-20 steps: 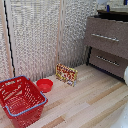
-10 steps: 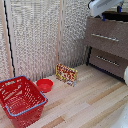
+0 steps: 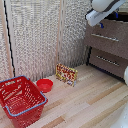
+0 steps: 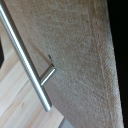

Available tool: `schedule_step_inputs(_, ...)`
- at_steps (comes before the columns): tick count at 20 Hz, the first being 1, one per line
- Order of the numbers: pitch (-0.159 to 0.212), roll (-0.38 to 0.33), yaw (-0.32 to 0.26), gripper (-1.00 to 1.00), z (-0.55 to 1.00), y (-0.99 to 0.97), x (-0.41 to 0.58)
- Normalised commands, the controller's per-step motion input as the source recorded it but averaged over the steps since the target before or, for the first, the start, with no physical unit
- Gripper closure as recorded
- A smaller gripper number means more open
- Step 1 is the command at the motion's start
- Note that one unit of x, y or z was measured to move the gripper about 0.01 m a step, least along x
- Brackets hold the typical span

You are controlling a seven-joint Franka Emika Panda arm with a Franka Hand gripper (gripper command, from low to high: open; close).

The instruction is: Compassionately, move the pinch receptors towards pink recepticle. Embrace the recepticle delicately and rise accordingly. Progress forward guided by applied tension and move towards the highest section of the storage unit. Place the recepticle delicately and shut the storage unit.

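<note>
The storage unit (image 3: 107, 46) is a dark-brown chest of drawers with long silver bar handles at the exterior view's right. The white robot arm (image 3: 102, 10) reaches in from the top right, just above and in front of the unit's top. Its blocky end (image 3: 95, 18) shows, and the pinch receptors can be made out there. The wrist view is filled by a brown drawer front (image 4: 80, 55) with a silver bar handle (image 4: 27, 62) close to the camera; no fingers show in it. The pink recepticle is out of view.
A big red mesh basket (image 3: 20, 100) stands on the light wooden floor (image 3: 85, 105) at the exterior view's lower left. A flat red bowl (image 3: 44, 85) and a small colourful box (image 3: 66, 74) sit near the pale slatted wall (image 3: 40, 35).
The white arm has come further into the exterior view from the top right, down towards the top of the chest of drawers. Basket, bowl and box have not moved.
</note>
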Motion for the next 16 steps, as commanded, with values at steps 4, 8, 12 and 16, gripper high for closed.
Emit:
schedule_step_inputs(4, 0.067, -0.375, 0.07, -1.0, -0.14, 0.14, 0.014)
schedule_step_inputs(8, 0.062, -0.375, 0.072, -1.0, -0.16, 0.16, 0.039)
schedule_step_inputs(12, 0.065, -0.375, 0.066, -1.0, -0.2, 0.22, 0.05)
schedule_step_inputs(16, 0.074, -0.375, 0.058, -1.0, -0.25, 0.29, 0.061)
